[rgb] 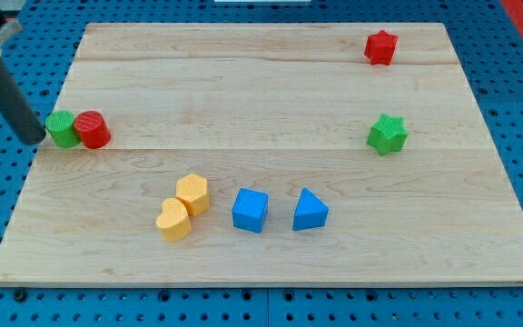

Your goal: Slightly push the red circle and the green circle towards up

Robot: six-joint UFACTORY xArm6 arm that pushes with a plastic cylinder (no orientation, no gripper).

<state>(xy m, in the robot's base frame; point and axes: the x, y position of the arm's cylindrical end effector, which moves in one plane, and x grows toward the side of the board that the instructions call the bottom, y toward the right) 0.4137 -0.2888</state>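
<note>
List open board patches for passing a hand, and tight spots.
Free: middle, between red circle and green star; top strip left of red star. Tight: yellow blocks and blue blocks near the bottom; left edge, my tip beside green circle.

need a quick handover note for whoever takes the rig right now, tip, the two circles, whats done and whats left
My tip: at the board's left edge, just left of the green circle, touching or almost touching it; I cannot tell which.
Circles: the green circle and the red circle sit side by side and touching, green on the view's left, near the left edge of the wooden board.
Done: no upward push can be judged from this view.
Left: bring my tip below the pair, towards the view's bottom, then nudge both slightly up.
Other blocks lie far off.
</note>
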